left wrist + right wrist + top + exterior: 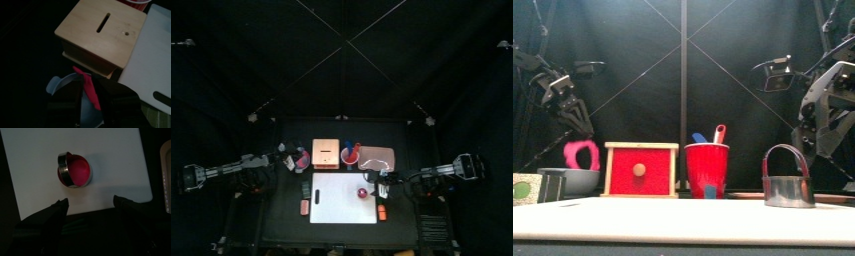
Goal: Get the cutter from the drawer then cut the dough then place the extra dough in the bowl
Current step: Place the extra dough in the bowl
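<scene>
**Hidden or unclear.** The left tool [92, 107] is dark against a dark ground in its wrist view, and its jaws are hard to make out. The dough ring [87, 87] shows there only edge-on, as a thin red strip. The strip's far end shows in front of the wooden box [93, 42], which sits just beyond the tool. The pink tray [166, 173] is cut off at the edge of the right wrist view.

**Left tool.** It is clenched on the dough ring. The ring stands on edge with its long axis upright. Its lower part dips toward the blue-grey bowl [569, 184] directly beneath the tool.

**Right tool.** The right tool [91, 206] is released and holds nothing, with its jaws spread wide. It hovers over the near edge of the white cutting board [40, 158].

**Cutter.** The cutter [63, 169] lies ahead of the right tool and well apart from it, resting on the board. Its round opening faces up and its flat metal handle arches upright in the front view. The wall is smooth, shiny metal. A flat pink dough disc [80, 171] fills the inside.

**Other.** A glossy red cup [707, 165] stands beside the box.
</scene>
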Available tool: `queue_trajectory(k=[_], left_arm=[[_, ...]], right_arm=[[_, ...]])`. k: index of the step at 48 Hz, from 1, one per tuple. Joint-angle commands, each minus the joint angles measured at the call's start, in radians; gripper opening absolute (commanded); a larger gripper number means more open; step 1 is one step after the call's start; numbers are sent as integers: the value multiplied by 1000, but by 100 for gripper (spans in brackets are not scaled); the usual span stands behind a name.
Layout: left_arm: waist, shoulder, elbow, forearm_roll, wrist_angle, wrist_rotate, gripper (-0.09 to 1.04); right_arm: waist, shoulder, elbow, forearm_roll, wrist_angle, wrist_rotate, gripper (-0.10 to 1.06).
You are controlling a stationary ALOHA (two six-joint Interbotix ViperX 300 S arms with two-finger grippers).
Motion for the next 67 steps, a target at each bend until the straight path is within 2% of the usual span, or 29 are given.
queue_trajectory(k=[1, 17, 31, 36, 46, 54, 62, 67], left_arm=[[31, 3, -9, -46, -20, 0, 68], [60, -6, 48, -130, -38, 2, 86], [57, -6, 32, -135, -91, 11, 86], [26, -6, 21, -126, -135, 20, 86], [-95, -9, 21, -5, -357, 95, 85], [-176, -8, 55, 92, -621, 155, 85], [-212, 6, 81, 94, -822, 172, 85], [-242, 41, 81, 83, -859, 170, 85]], right_arm=[[-2, -9, -9, 5, -6, 0, 100], [-2, -9, -11, 8, -6, 0, 100], [-3, -9, -18, 5, -6, 0, 100], [-2, -18, -28, -3, -9, -3, 100], [-2, -46, -43, -61, -60, -3, 100], [3, -64, -38, -87, -137, -3, 100], [3, -78, -40, -121, -224, -5, 100], [3, -86, -38, -156, -296, -5, 100]])
